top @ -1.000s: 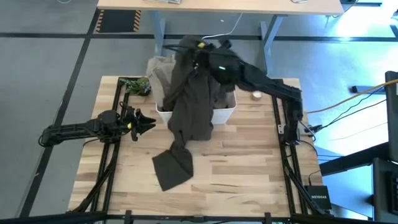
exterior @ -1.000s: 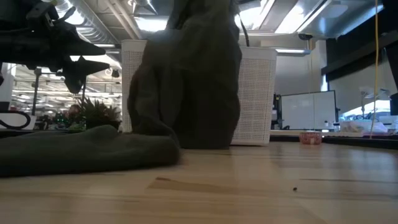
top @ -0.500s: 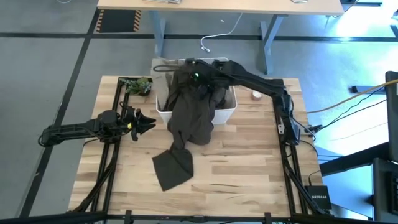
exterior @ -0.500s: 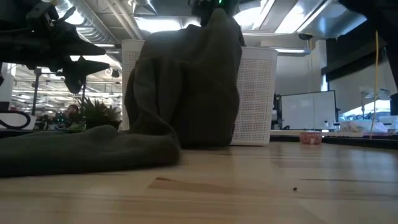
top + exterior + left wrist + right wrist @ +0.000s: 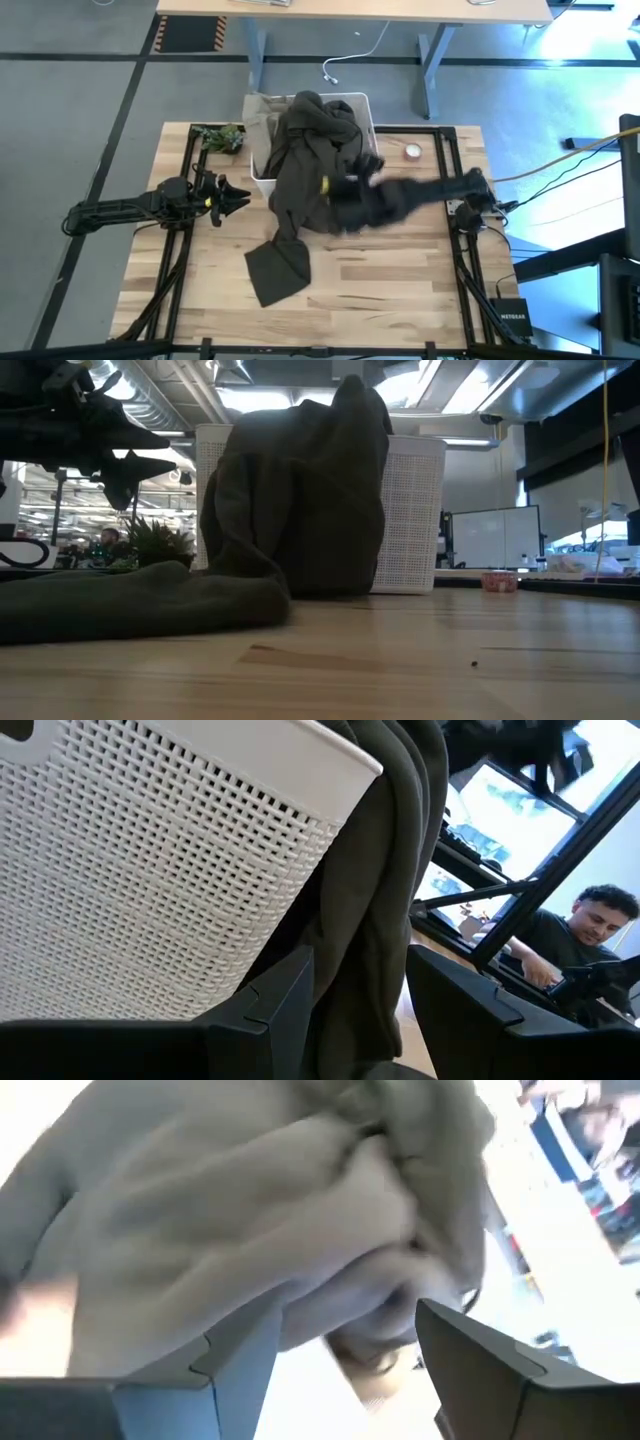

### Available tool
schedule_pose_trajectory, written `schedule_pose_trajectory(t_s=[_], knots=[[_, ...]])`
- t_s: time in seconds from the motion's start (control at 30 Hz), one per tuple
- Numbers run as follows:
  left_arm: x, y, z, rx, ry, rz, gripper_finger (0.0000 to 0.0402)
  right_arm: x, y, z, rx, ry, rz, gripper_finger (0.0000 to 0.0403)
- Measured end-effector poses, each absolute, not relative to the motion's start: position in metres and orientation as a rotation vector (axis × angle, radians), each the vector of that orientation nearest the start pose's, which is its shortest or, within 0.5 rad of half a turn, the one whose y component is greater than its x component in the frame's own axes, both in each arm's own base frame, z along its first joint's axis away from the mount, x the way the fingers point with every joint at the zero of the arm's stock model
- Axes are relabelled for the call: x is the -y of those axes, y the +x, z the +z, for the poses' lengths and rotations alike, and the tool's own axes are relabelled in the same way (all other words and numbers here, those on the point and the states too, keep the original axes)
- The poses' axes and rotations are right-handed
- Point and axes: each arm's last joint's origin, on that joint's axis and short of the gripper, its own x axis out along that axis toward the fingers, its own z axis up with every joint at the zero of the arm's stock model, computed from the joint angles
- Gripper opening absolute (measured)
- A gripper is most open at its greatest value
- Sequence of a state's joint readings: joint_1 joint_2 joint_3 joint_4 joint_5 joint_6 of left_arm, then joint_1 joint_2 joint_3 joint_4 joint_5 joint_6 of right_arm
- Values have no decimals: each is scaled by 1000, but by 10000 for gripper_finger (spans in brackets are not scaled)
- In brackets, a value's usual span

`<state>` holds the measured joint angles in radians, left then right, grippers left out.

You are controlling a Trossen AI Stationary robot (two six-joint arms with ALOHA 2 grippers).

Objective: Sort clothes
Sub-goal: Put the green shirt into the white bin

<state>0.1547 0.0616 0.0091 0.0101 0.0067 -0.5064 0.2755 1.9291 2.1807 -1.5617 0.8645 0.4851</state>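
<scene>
Over the white bin (image 5: 262, 183) at the far side of the table (image 5: 400, 290), we see a dark olive-brown garment (image 5: 305, 190) heaped on the rim and spilling down the bin's near wall onto the wood, where its end lies flat in front of the bin. A paler grey-khaki piece of cloth (image 5: 262, 110) shows inside the bin at its far left corner, behind the dark garment. From the low view the garment (image 5: 300, 510) hides most of the bin's latticed front, leaving white wall (image 5: 410, 510) bare to the right of the drape and in a narrow strip to its left.

Our right gripper (image 5: 340, 190) hangs just in front of the bin, blurred, right beside the hanging cloth; its fingers (image 5: 480, 1370) stand wide apart with nothing clamped between them, the garment filling the view beyond them. Our left gripper (image 5: 232, 197) waits to the left of the bin, pointing at it, its fingers (image 5: 290, 995) parted and empty; the drape and the bin's lattice wall fill what lies ahead of it.

Left of the bin, at the table's far corner, sits a small green plant (image 5: 218, 136). To the bin's right lies a small round reddish thing (image 5: 412, 152). Beyond the bin, in the room, a person (image 5: 585, 935) sits at a desk.
</scene>
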Motion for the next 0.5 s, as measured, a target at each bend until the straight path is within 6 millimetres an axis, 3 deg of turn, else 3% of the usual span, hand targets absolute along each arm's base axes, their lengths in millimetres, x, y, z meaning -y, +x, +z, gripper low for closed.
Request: schedule_pose_trajectory(t_s=[0.13, 0.27, 0.37, 0.5], knots=[[-15, 100, 163, -4, -509, 155, 157, -110, 339, 350, -925, -345, -794, 250], [-15, 100, 163, -4, -508, 155, 157, -129, 332, 290, -971, -383, -830, 250], [-15, 100, 163, -4, -509, 155, 157, -132, 326, 241, -987, -387, -842, 250], [-15, 100, 163, -4, -508, 155, 157, -120, 325, 183, -904, -347, -870, 250]])
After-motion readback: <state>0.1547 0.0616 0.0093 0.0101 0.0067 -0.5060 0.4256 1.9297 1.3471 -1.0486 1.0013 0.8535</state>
